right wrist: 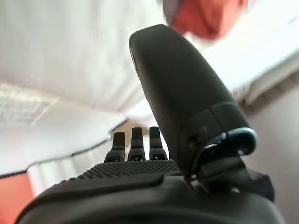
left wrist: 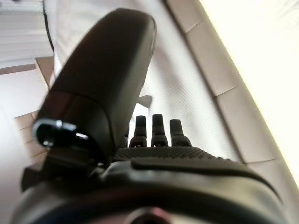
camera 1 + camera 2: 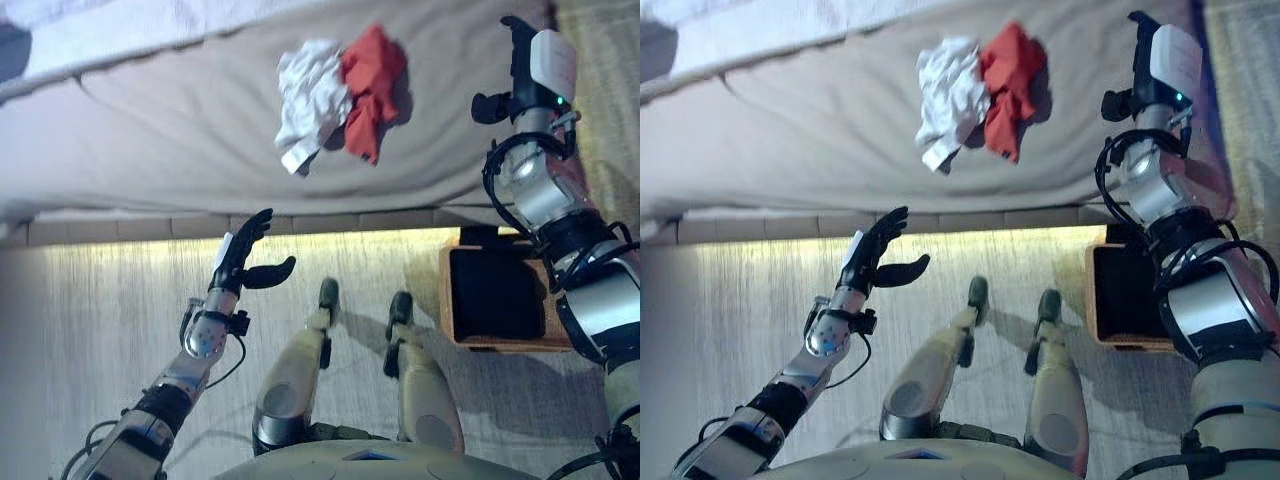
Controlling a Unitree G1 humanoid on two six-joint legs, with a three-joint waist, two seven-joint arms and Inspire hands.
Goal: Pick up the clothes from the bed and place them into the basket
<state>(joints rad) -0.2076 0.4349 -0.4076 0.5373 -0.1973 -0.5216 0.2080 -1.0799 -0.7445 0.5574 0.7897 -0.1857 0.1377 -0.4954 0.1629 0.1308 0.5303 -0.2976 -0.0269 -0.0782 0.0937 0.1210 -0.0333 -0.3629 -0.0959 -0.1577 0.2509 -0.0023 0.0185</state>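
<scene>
A white garment [image 3: 308, 100] and a red garment [image 3: 371, 85] are seen crumpled together, touching, on the bed [image 3: 160, 130], held by neither hand. The basket [image 3: 497, 295] is set on the floor beside the bed edge, under the right arm. The left hand [image 3: 243, 258] is held open over the floor near the bed edge; the right hand [image 3: 527, 60] is raised over the bed well right of the clothes, fingers straight, empty.

Pale striped rug [image 3: 90, 340] on the floor, glowing light strip [image 3: 330, 238] along the base, white blanket [image 3: 120, 25] at far edge
</scene>
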